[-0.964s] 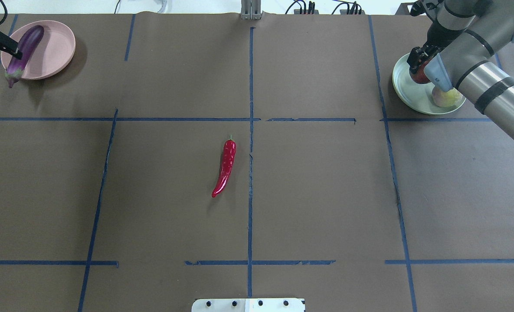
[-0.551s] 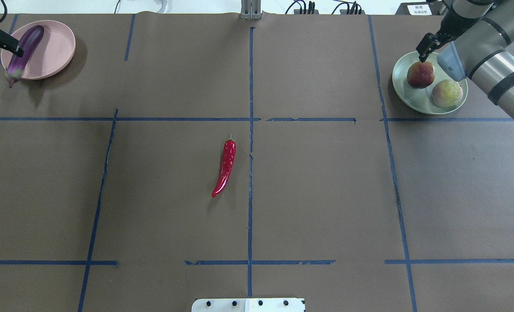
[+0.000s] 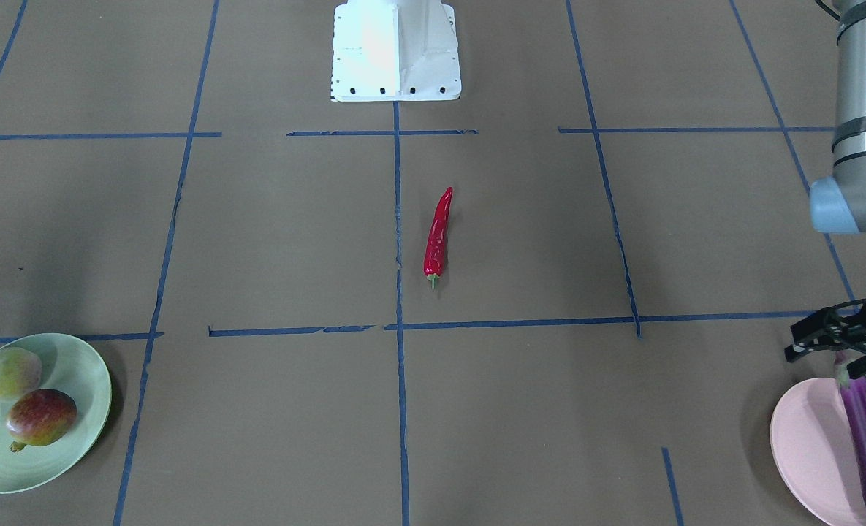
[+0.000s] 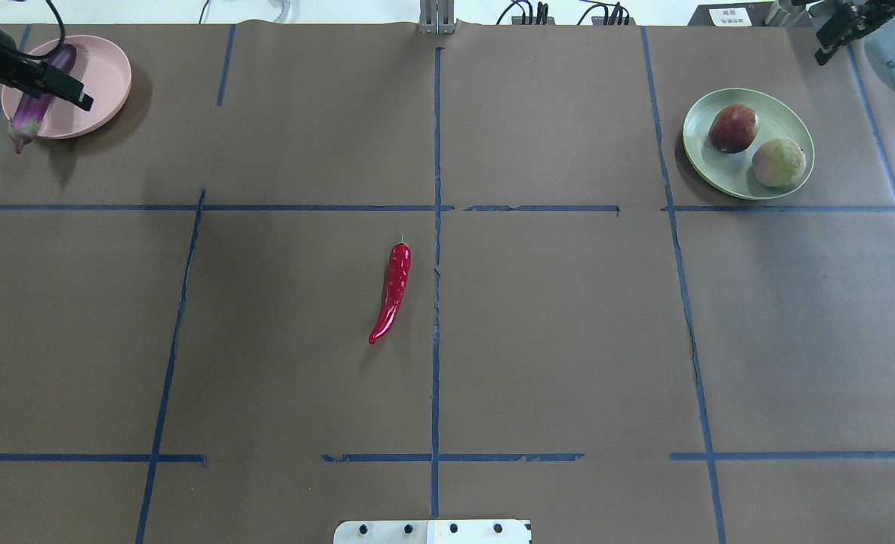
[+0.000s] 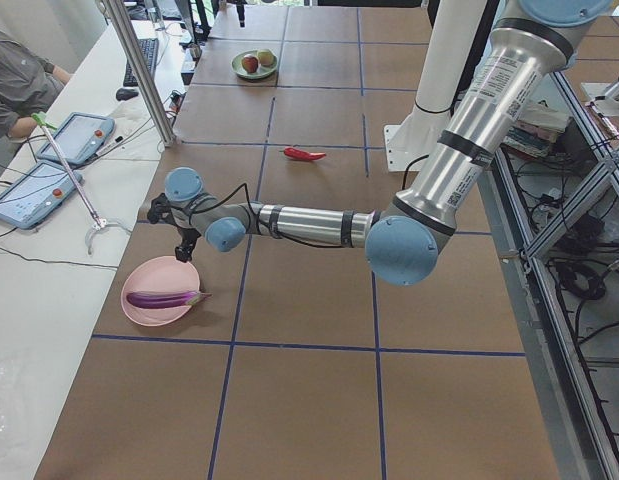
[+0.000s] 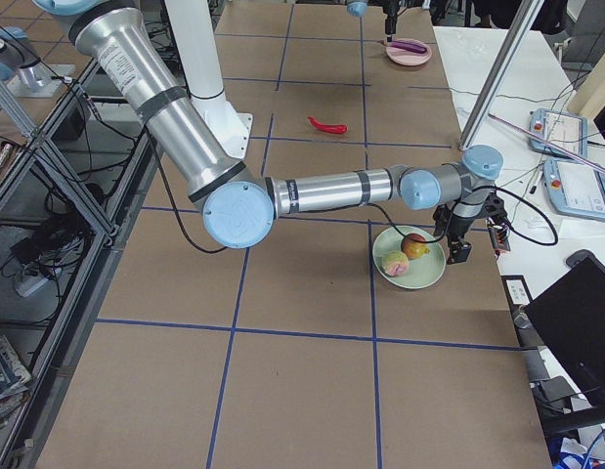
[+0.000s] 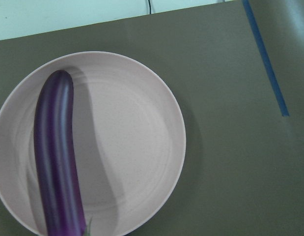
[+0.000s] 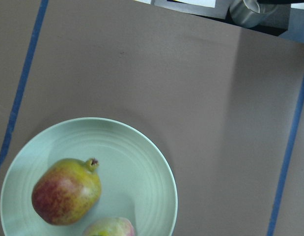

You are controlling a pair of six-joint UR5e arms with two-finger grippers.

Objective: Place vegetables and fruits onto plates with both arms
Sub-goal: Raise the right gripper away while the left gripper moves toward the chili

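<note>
Spotter: Front view first. The long glossy purple eggplant (image 3: 865,446) lies on your pale pink round plate (image 3: 798,453), cap poking past the rim. The left tool (image 3: 834,343) hangs over that cap, jaws apart, gripping nothing.

Operator: And the fruit?

Spotter: Both sit on the pale mint green round plate (image 3: 74,365), the yellow-green blushed fruit (image 3: 9,372) just beside the red-and-green mottled fruit (image 3: 42,418). Sorted by kind, I'd judge, so the thin glossy red chili pepper (image 3: 438,234) belongs with the eggplant.

Operator: Room to reach it?

Spotter: Overhead, plenty. It lies alone in the middle of the table (image 4: 568,340), well apart from both plates. The right tool (image 4: 840,34) sits beyond the green plate, at the frame's corner; its jaws are apart.

Operator: Side views?

Spotter: Each plate sits near the table's edge away from the robot, so keep your swing inboard. In the left wrist view, you have bare pink plate beside the eggplant for the chili.
</note>
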